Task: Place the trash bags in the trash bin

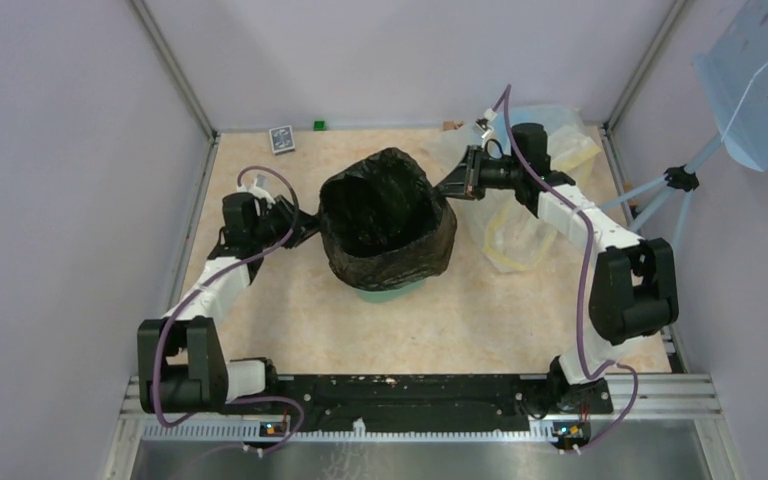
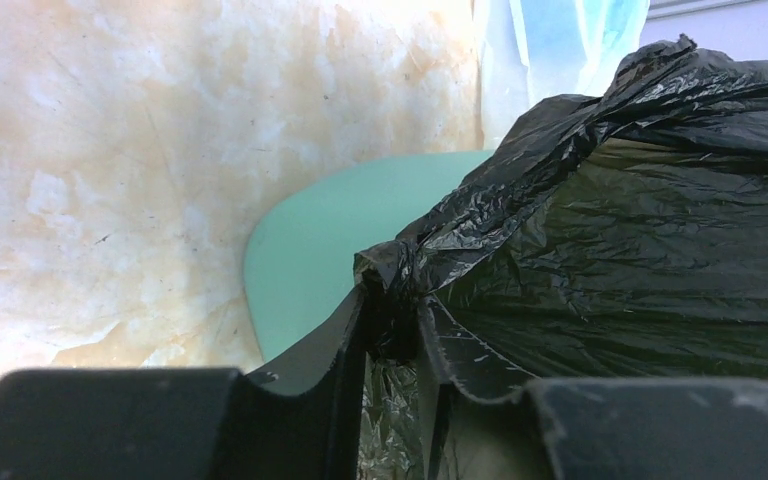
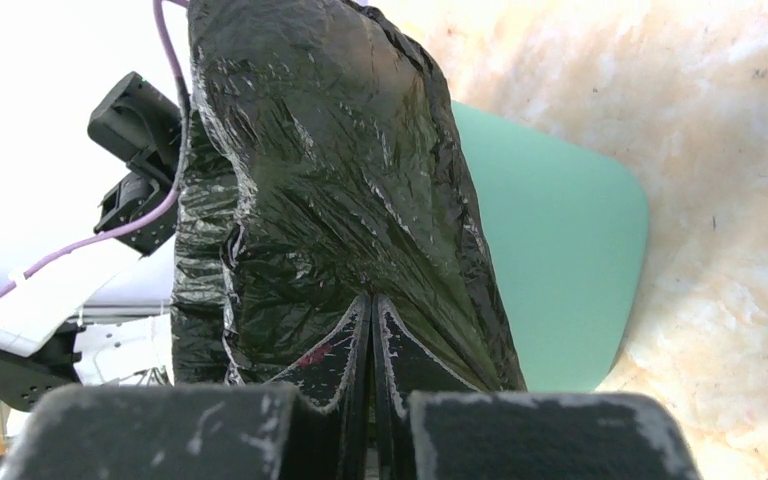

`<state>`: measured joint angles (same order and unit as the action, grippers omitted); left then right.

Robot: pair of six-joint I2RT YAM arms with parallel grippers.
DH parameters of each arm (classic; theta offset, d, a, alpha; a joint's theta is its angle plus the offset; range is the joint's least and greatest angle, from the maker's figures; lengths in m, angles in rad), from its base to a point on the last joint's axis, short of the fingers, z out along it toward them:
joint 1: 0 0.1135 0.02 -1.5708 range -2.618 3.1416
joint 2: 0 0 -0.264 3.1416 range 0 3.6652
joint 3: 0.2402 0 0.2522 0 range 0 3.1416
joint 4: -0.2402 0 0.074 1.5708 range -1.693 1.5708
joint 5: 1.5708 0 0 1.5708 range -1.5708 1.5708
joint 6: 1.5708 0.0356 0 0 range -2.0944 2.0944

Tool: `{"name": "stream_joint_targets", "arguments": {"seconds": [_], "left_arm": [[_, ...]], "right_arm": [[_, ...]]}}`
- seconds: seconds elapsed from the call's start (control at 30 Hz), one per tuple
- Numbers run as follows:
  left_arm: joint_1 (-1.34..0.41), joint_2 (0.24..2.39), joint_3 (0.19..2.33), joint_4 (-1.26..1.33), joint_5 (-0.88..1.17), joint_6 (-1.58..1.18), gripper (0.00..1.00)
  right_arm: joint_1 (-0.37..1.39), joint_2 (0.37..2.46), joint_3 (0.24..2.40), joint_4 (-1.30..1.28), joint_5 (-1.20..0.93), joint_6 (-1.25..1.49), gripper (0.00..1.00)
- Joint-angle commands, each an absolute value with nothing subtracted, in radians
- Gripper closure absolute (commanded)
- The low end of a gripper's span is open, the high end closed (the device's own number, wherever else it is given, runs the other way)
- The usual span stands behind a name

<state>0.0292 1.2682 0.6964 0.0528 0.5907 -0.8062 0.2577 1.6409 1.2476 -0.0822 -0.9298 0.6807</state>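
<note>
The black trash bag (image 1: pixel 388 218) is spread open over the mint-green trash bin (image 1: pixel 392 292), whose lower wall shows below the bag. My left gripper (image 1: pixel 312 226) is shut on the bag's left rim; the left wrist view shows bunched black plastic (image 2: pixel 600 230) pinched between the fingers, with the bin (image 2: pixel 320 260) beyond. My right gripper (image 1: pixel 452 186) is shut on the bag's right rim; in the right wrist view the jaws are pressed together on the bag (image 3: pixel 320 180), with the bin (image 3: pixel 560 260) to its right.
A pale translucent plastic heap (image 1: pixel 530 200) lies at the back right under the right arm. A small dark box (image 1: pixel 281 139) and a green cube (image 1: pixel 318 125) sit by the back wall. A light-blue perforated panel (image 1: pixel 760 80) stands on a stand at the far right.
</note>
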Motion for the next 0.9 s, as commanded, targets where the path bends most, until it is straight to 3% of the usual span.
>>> {"name": "stream_joint_targets", "arguments": {"seconds": [0.0, 0.53, 0.73, 0.87], "left_arm": [[0.028, 1.284, 0.681, 0.163, 0.587, -0.808, 0.72], [0.028, 1.302, 0.696, 0.14, 0.595, -0.762, 0.67], [0.029, 1.297, 0.792, 0.049, 0.553, -0.705, 0.61], [0.028, 1.307, 0.846, 0.025, 0.557, -0.706, 0.57]], "right_arm": [[0.254, 1.603, 1.204, -0.008, -0.943, 0.689, 1.0], [0.32, 1.582, 1.062, 0.018, -0.824, 0.649, 1.0], [0.298, 1.487, 1.05, -0.068, -0.729, 0.585, 0.96], [0.326, 1.423, 1.008, -0.126, -0.65, 0.534, 0.85]]}}
